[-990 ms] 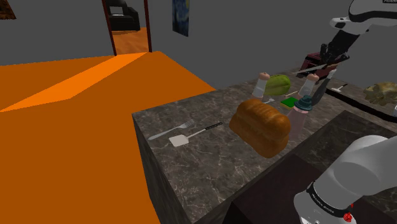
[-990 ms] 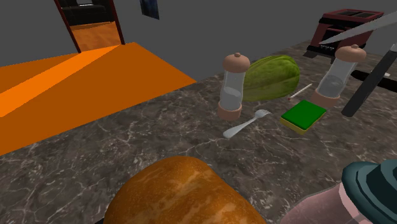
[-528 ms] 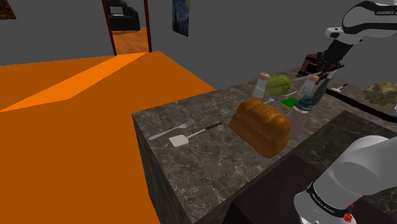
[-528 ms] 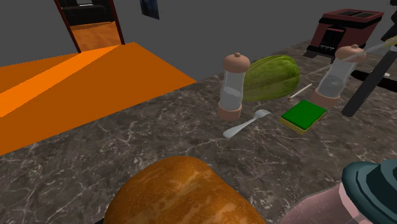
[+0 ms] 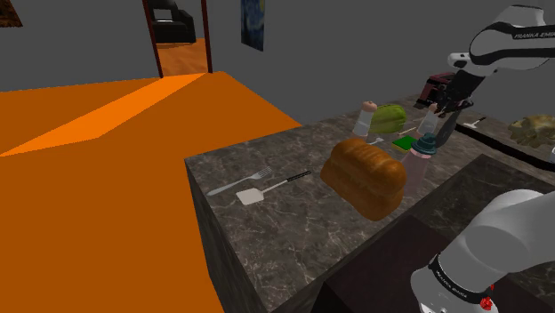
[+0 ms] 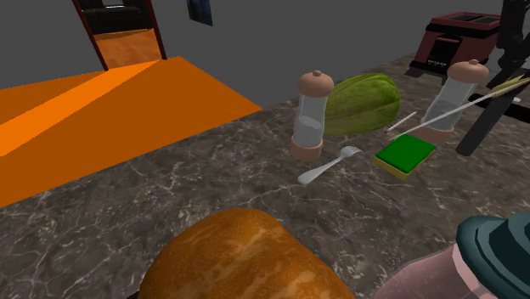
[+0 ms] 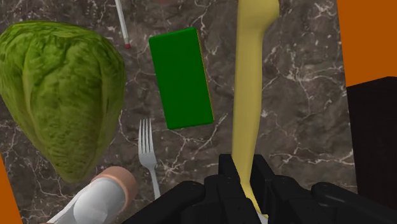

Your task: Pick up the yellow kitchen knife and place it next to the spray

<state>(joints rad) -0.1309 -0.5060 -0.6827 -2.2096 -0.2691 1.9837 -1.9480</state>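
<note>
My gripper point(image 7: 245, 172) is shut on the yellow knife point(image 7: 247, 95), clasping its pale yellow handle, which runs out ahead of the fingers. It hangs above the dark marble counter point(image 7: 292, 114), just beside a green sponge point(image 7: 181, 76). In the second exterior view the knife point(image 6: 459, 106) slants thinly over the sponge point(image 6: 406, 153) and across a grinder point(image 6: 450, 93), with the gripper point(image 6: 515, 47) at the upper right. The spray bottle point(image 5: 421, 151), pink with a teal head, stands near the bread; my gripper point(image 5: 447, 96) hovers above and behind it. The spray head point(image 6: 497, 242) shows at the lower right corner.
A lettuce point(image 6: 365, 102), a second grinder point(image 6: 310, 115) and a fork point(image 6: 327, 168) crowd the sponge. A bread loaf point(image 5: 365, 176) lies in front of the spray. A toaster point(image 6: 454, 38) stands behind. A spatula point(image 5: 249, 194) lies near the counter's left edge, over an orange floor.
The gripper has carried the knife lower and swung it, so in the second exterior view the blade now slants down over the sponge. The arm has shifted slightly lower in the shoulder view.
</note>
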